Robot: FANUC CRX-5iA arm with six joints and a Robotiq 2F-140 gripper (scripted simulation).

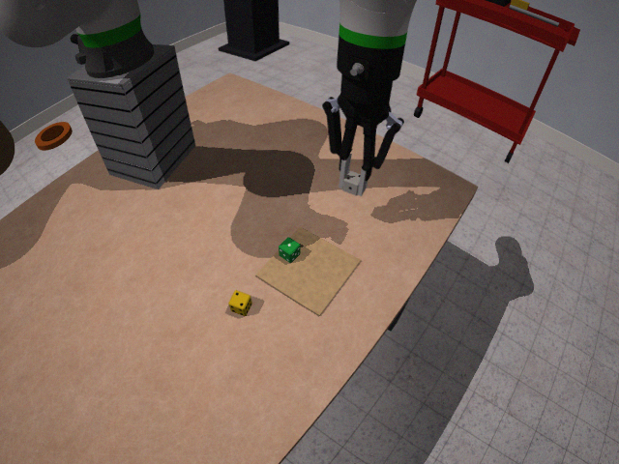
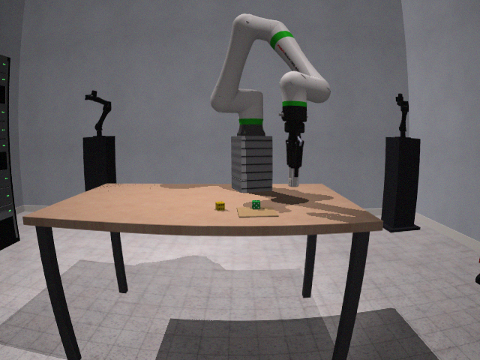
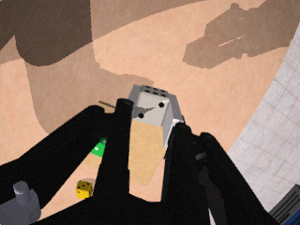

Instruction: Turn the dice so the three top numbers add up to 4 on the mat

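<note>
High above the table (image 1: 125, 349), the gripper (image 1: 354, 175) is clamped on the white die (image 1: 352, 182), carried clear of the surface beyond the mat (image 1: 319, 279); the green die (image 1: 289, 248) sits at the mat's corner, seemingly partly over its edge, and the yellow die (image 1: 240, 303) rests on bare wood beside it. Each die looks small, rigid and light, with smooth faces that could twist or slip. Pinching two opposite flat faces squarely, as here, seems safest.
</note>
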